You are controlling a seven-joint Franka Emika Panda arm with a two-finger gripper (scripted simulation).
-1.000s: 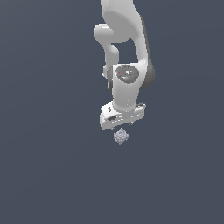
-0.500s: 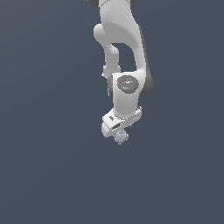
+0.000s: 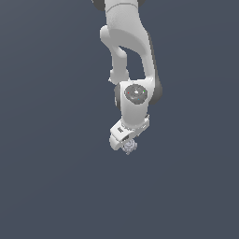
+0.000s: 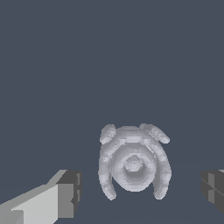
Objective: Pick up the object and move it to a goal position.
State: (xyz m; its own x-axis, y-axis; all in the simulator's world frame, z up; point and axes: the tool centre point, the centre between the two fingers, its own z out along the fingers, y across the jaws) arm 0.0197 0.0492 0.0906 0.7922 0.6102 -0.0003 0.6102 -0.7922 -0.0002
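In the wrist view the gripper [image 4: 140, 192] stands wide apart, one dark pad on a pale finger [image 4: 70, 194] at one side of the picture and the other dark pad at the opposite edge, only partly in frame. Between them, touching neither, lies the object [image 4: 133, 162]: a pale grey knobbly lump with ringed ridges around a small hollow centre, two rounded bumps at one end and two short prongs at the other. Clear gaps of dark ground show on both sides of it, the gap toward the pale finger somewhat narrower than the one toward the far pad.

In the exterior view the gripper [image 3: 125, 141] hangs at the low end of the white arm [image 3: 128, 56], tilted a little, with the object [image 3: 129, 147] showing as a tiny speckled lump right at its lower tip, partly overlapped by the hand. From this angle it is hard to tell whether the lump rests on the ground or sits slightly within the fingers' reach; the fingers themselves are too small to make out here. All around is a plain dark slate-blue ground [image 3: 51, 186].
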